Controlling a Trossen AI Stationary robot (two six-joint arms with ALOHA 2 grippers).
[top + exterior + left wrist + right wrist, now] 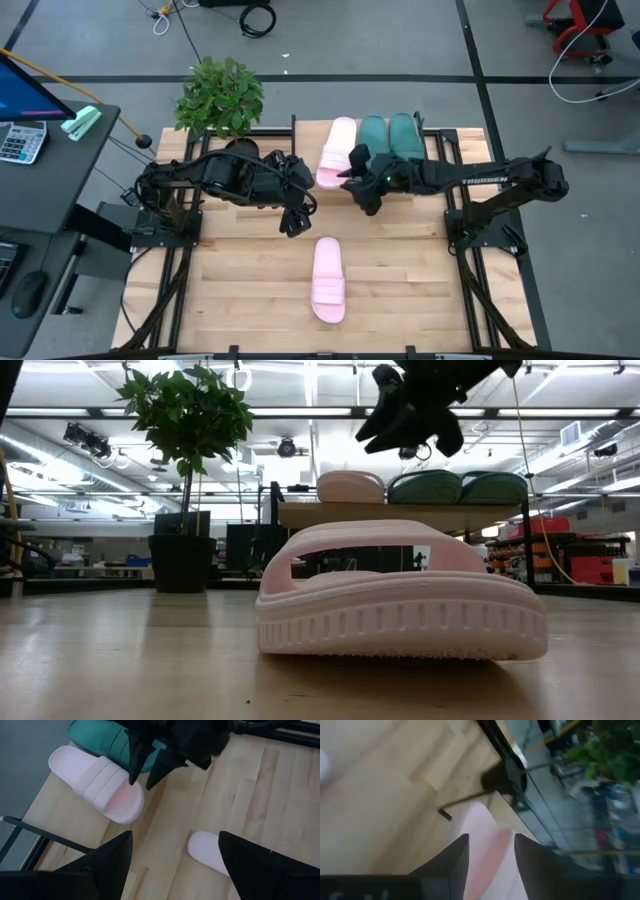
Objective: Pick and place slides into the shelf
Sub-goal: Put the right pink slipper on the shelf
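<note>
On the shelf point(445, 150) at the table's far side, one pink slide point(338, 150) and two green slides point(372, 135) point(404, 135) lie side by side on their soles. A second pink slide point(328, 280) rests sole down on the table near the front edge. My right gripper point(352, 172) hovers open just above the near end of the shelf's pink slide point(100, 785); in the low view it point(400, 415) stands clear above the row. My left gripper point(293, 222) hangs open over the table's middle, on the shelf side of the near pink slide point(210, 852).
A potted plant point(220, 95) stands at the table's far left corner. A desk with a calculator point(20, 140) lies beyond the left edge. Black frame rails point(470, 240) run along both sides of the table. Bare wood lies to either side of the near slide.
</note>
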